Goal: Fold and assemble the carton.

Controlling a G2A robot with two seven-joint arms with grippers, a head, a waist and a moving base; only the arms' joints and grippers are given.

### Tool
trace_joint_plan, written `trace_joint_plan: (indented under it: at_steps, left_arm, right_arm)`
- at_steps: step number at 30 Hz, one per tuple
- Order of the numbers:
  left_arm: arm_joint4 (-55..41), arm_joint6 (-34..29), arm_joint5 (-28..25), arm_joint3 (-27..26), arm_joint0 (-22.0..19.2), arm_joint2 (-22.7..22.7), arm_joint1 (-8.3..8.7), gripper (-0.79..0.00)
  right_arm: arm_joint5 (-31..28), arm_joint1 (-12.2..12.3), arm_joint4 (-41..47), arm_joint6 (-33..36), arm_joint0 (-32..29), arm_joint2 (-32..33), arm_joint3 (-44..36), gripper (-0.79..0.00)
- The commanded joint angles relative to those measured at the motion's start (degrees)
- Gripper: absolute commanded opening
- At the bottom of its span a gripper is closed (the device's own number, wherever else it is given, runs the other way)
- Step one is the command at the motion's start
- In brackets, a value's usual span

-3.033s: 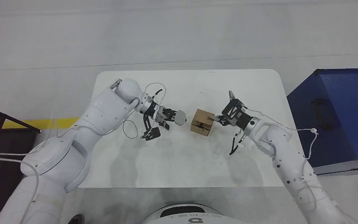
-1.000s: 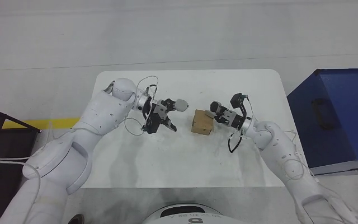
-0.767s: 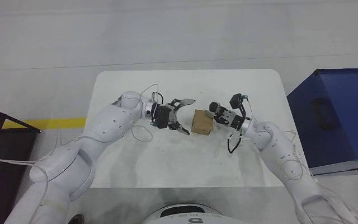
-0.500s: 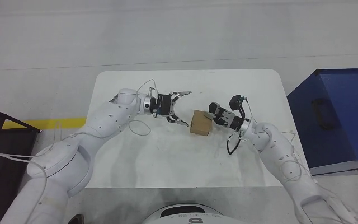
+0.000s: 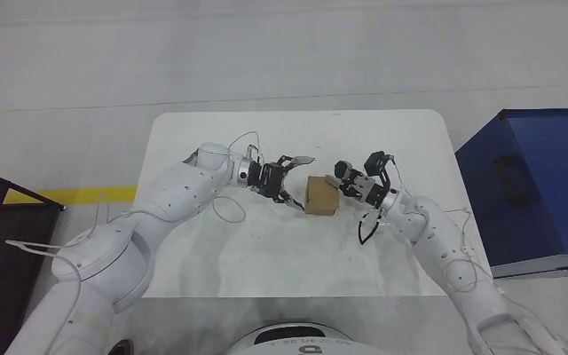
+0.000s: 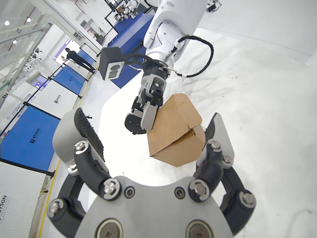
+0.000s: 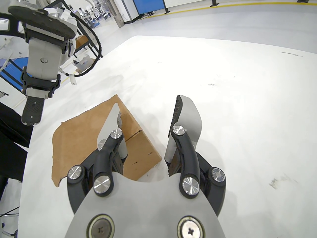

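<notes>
Brown carton is sitting mid-table, between the two arms, seamed flap face turning toward the left. Left gripper is hovering just left of it with fingers spread wide and holding nothing; its nearer finger is sitting right at the carton's near-left corner, contact unclear. Right gripper is coming in from the far right, half spread, one finger lying on the carton's top panel and the other hanging over bare table, so it is steadying rather than clamping. Risks, as I'm judging it: the carton looks light and nothing is pinning it, so a left-side push could be sliding or twisting it out from under that one finger. The flaps may be springing back open along the seam. Closing wide fingers hard could be denting a wall. The fingertips are working close together and could be bumping.
</notes>
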Motion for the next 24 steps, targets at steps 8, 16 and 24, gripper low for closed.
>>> trace_joint_plan:
  at_steps: [8, 16, 24]
  left_arm:
    - [0.71, -3.83, 2.02, 0.40, 0.13, -1.23, -0.36, 0.000]
    - [1.02, -3.69, 2.04, 2.26, -0.32, -2.16, -0.76, 0.000]
    - [2.48, -2.58, 2.35, 3.36, -0.33, -2.10, -1.46, 0.000]
  right_arm:
    - [-1.83, 0.45, -1.92, -4.28, -2.01, 1.97, -2.83, -0.212]
    - [-11.94, 2.75, -9.80, -8.95, -8.91, 5.25, -14.21, -0.108]
    - [-9.17, 3.76, -20.20, -5.78, -8.56, 5.51, -17.26, -0.077]
